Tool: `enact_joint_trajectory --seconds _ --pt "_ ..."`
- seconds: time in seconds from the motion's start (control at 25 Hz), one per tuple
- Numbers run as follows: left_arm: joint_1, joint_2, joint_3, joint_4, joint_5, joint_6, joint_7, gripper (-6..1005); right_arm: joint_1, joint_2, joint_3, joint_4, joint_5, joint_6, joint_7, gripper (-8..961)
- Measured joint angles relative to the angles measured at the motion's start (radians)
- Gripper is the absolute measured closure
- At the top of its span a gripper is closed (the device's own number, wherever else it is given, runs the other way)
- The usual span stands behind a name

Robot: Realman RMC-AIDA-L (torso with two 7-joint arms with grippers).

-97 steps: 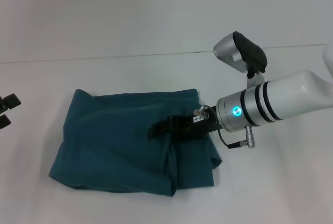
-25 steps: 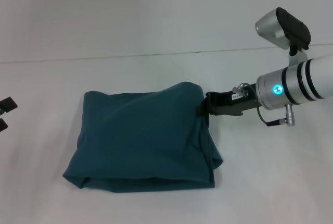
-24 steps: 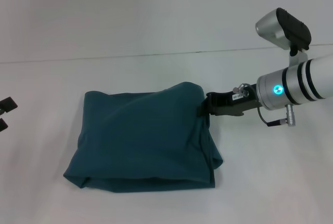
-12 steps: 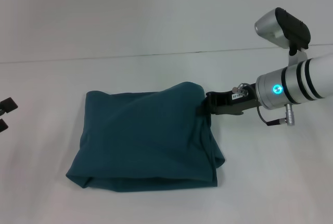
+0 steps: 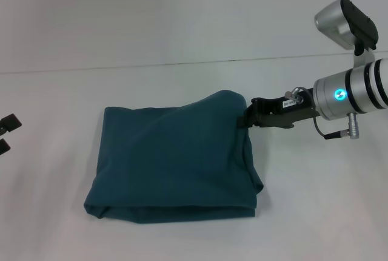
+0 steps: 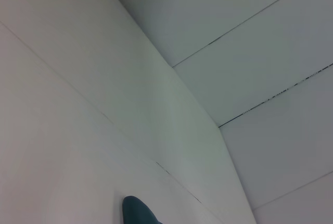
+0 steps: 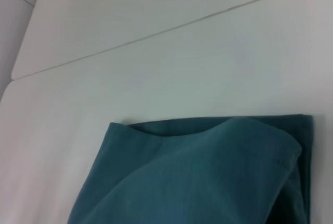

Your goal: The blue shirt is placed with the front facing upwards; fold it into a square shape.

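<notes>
The blue shirt (image 5: 173, 164) lies folded into a rough rectangle on the white table, plain teal side up, with no print showing. My right gripper (image 5: 245, 117) is shut on its far right corner, which is lifted slightly off the table. The right wrist view looks down on that raised corner and the folded shirt (image 7: 197, 177). My left gripper (image 5: 5, 133) sits parked at the table's left edge, its two black fingertips apart and empty. A small tip of the shirt (image 6: 136, 211) shows in the left wrist view.
The white table (image 5: 182, 42) stretches around the shirt, and a thin seam (image 5: 151, 65) crosses it behind the shirt. My right arm (image 5: 357, 91) reaches in from the right.
My right gripper has drawn back to the right while holding the shirt's corner, and the whole folded shirt has slid right with it. The left gripper has stayed put.
</notes>
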Motion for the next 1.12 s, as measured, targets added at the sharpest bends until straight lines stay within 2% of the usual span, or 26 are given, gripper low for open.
enact_joint_trajectory --seconds 0.44,0.68,0.84,0.96,1.04,1.12 --pt "0.000 0.003 0.001 -0.014 0.000 0.000 -0.001 50 0.009 0.019 -0.029 0.014 -0.046 0.066 -0.012 880" --pt "0.000 0.003 0.003 -0.014 0.000 0.000 -0.001 50 0.002 0.009 -0.025 -0.009 -0.075 0.079 -0.012 877" --pt "-0.004 0.003 0.003 -0.014 0.000 0.001 -0.001 51 -0.002 -0.012 -0.020 -0.028 -0.084 0.101 -0.008 668" --pt "-0.007 0.003 0.003 -0.014 0.000 0.003 -0.002 51 -0.001 -0.045 -0.003 -0.033 -0.080 0.100 0.018 544" --pt "-0.008 0.004 0.001 -0.014 -0.001 0.004 -0.005 51 0.003 -0.063 0.018 -0.050 -0.060 0.049 0.022 472" --pt "-0.008 0.006 -0.003 -0.013 -0.004 0.005 -0.010 51 0.008 -0.069 0.029 -0.082 -0.045 -0.011 0.022 400"
